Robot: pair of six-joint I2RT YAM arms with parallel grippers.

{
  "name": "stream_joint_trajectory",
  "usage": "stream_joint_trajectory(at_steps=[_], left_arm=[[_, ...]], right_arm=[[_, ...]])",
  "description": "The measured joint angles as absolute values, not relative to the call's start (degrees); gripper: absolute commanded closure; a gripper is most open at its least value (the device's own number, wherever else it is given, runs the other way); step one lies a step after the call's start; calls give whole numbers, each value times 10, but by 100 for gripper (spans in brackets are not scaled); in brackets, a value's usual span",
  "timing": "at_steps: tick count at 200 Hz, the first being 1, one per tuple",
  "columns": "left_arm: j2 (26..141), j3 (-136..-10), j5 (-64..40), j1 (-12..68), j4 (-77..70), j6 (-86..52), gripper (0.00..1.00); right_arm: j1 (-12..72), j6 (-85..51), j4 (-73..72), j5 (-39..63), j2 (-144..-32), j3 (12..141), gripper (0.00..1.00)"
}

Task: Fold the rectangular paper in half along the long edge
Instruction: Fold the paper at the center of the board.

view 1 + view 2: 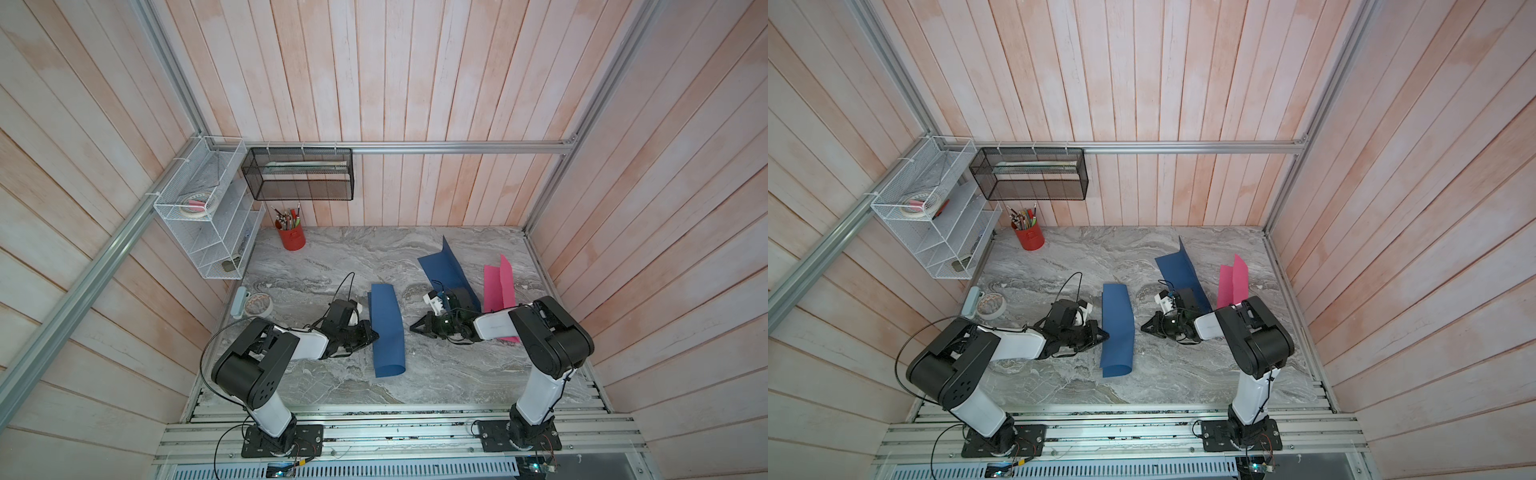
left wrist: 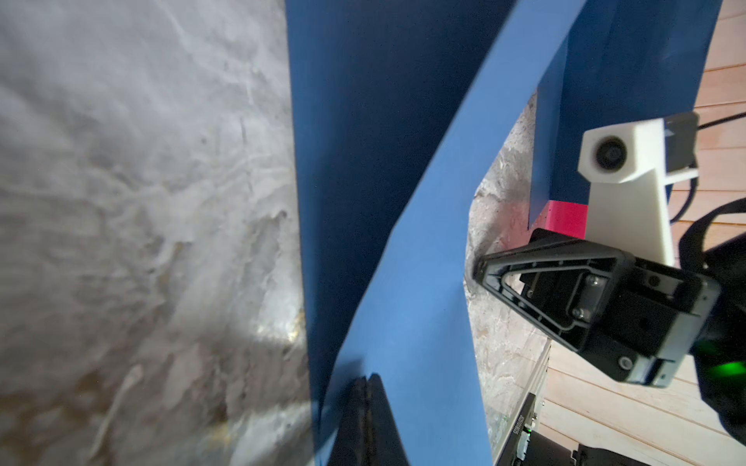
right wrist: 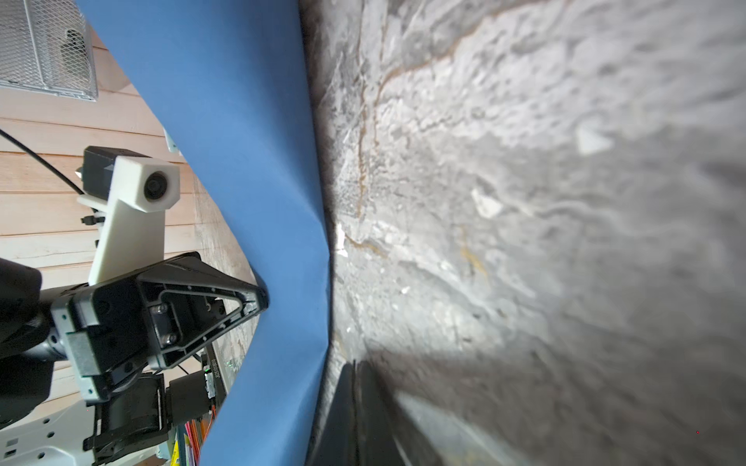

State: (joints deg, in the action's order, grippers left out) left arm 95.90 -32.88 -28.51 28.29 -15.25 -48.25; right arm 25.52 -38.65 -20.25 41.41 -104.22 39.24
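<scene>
The rectangular paper [image 1: 387, 328] [image 1: 1118, 328] is blue and lies mid-table, doubled over lengthwise into a loose, puffy loop. Its rounded bend faces the right arm. My left gripper [image 1: 376, 335] [image 1: 1106, 333] is shut, and its tips rest on the top layer at the paper's left edge. In the left wrist view that gripper [image 2: 367, 379] lies on the lighter upper layer of the paper [image 2: 428, 250]. My right gripper [image 1: 412, 327] [image 1: 1143, 327] [image 3: 355, 365] is shut and empty. It sits low over the marble, just beside the bend of the paper [image 3: 258, 161].
A dark blue creased sheet [image 1: 446, 270] and a pink creased sheet [image 1: 498, 282] lie behind the right arm. At the back left stand a red pencil cup [image 1: 292, 237], a white wire rack [image 1: 208, 216] and a black mesh basket [image 1: 299, 174]. A tape roll [image 1: 258, 304] sits by the left wall.
</scene>
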Motion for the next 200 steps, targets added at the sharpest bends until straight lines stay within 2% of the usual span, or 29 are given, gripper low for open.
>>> stream_joint_trajectory(at_steps=[61, 200], left_arm=[[962, -332, -287, 284, -152, -482, 100], [967, -342, -286, 293, -144, -482, 100]], right_arm=[[323, -409, -181, 388, -1032, 415, 100], [325, -422, -152, 358, -991, 454, 100]])
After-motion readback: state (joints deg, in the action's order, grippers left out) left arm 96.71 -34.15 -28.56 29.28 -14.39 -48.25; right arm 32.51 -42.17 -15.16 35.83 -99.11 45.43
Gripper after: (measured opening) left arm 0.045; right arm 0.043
